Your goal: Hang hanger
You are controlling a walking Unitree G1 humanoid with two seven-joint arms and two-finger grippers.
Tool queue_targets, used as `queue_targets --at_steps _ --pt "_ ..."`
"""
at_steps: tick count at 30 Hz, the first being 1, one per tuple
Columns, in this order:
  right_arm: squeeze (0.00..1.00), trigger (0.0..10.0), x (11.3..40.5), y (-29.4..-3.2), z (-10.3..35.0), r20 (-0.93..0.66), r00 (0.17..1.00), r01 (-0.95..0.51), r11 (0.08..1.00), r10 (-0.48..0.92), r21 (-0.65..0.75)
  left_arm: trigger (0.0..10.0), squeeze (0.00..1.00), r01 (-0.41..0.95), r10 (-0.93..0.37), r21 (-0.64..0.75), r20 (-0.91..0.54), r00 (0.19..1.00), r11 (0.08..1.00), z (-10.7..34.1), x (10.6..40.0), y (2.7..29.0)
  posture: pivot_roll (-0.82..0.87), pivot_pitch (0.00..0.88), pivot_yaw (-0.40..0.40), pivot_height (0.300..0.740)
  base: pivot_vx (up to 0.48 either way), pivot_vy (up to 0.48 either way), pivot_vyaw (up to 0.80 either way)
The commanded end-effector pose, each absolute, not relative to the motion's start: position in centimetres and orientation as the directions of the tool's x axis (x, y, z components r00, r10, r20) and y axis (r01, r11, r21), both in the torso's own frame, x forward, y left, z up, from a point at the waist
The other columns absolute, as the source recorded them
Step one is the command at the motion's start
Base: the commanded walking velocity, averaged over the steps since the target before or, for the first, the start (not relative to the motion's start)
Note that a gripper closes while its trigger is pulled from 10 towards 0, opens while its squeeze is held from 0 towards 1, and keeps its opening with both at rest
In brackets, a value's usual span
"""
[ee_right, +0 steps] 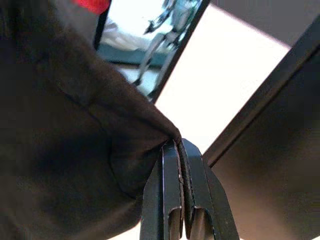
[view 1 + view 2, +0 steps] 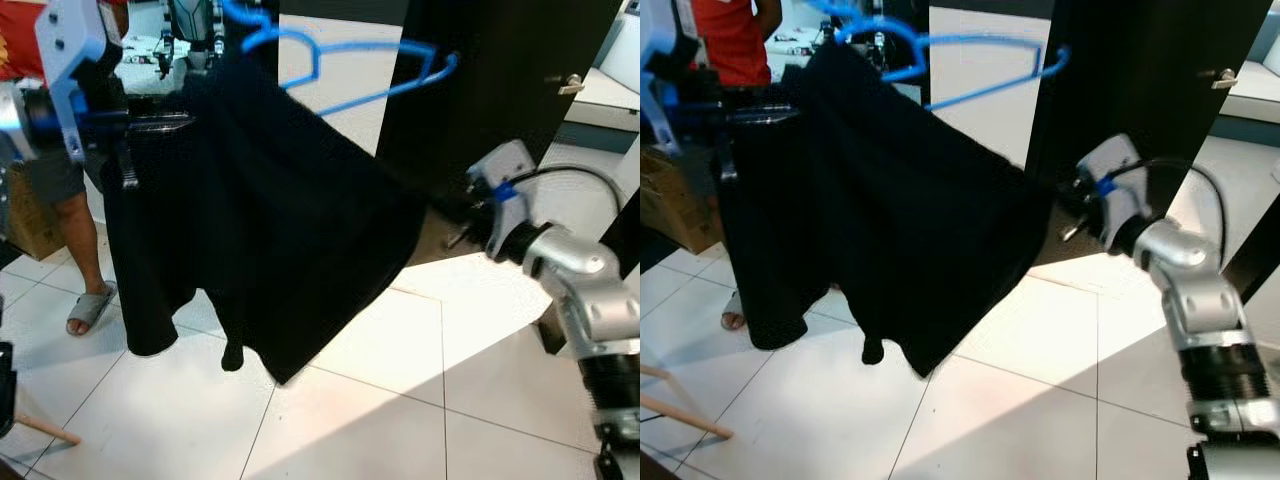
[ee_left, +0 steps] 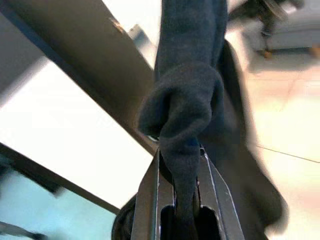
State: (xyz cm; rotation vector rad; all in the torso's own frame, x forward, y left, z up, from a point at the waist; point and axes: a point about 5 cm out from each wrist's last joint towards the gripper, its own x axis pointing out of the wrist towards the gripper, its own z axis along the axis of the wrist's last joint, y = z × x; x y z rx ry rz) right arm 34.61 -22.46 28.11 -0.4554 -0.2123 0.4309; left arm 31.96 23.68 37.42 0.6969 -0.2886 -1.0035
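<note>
Pinching the black garment [image 2: 260, 230] with left gripper [image 3: 185, 170] and right gripper [image 1: 181, 150], we see the blue hanger [image 2: 350, 70] at upper centre, likely slipping out if cloth sags.

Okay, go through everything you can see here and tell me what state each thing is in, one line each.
Black garment: held up off the floor, stretched between both tools.
Blue hanger: partly inside the garment, one end sticking out.
Left tool: shut on bunched fabric.
Right tool: shut on the garment's edge.
Dark door: upright behind.
</note>
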Motion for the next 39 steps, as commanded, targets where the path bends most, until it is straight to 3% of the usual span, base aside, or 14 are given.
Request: queue_targets --at_steps 1,4,25,27,30,39 --pt "0.0 0.0 34.6 -22.8 29.1 0.149 0.891 -0.305 0.809 0.428 -0.502 10.0 0.0 0.744 -0.838 0.592 -0.199 0.508 0.31 36.1 31.7 24.3 0.02 0.0 -0.051 0.74 0.0 0.0 0.0" --pt "0.0 0.0 34.7 -22.6 29.7 0.171 0.881 -0.293 0.793 0.441 -0.535 10.0 0.0 0.785 -0.821 0.542 -0.272 0.502 0.3 34.7 31.7 24.9 0.02 0.0 -0.049 0.74 0.0 0.0 0.0" --pt "0.0 0.0 34.8 -20.8 31.6 0.268 0.794 -0.332 0.759 0.545 -0.56 10.0 0.0 0.857 -0.824 0.454 -0.368 0.431 0.246 32.2 30.7 24.7 0.02 0.0 -0.057 0.74 0.0 0.0 0.0" --pt "0.0 0.0 34.6 -20.4 32.2 0.289 0.766 -0.36 0.755 0.575 -0.548 10.0 0.0 0.857 -0.821 0.452 -0.373 0.432 0.246 31.8 30.8 24.6 0.02 0.0 -0.059 0.74 0.0 0.0 0.0" --pt "0.0 0.0 33.4 -18.9 34.3 0.358 0.622 -0.511 0.707 0.697 -0.489 10.0 0.0 0.824 -0.773 0.483 -0.385 0.504 0.297 30.6 31.5 24.5 0.02 0.0 -0.059 0.74 0.0 0.0 0.0" --pt "0.0 0.0 32.3 -18.9 35.2 0.348 0.507 -0.638 0.615 0.789 -0.464 10.0 0.0 0.781 -0.712 0.516 -0.395 0.581 0.351 29.7 32.0 25.1 0.01 0.0 -0.068 0.74 0.0 0.0 0.0"
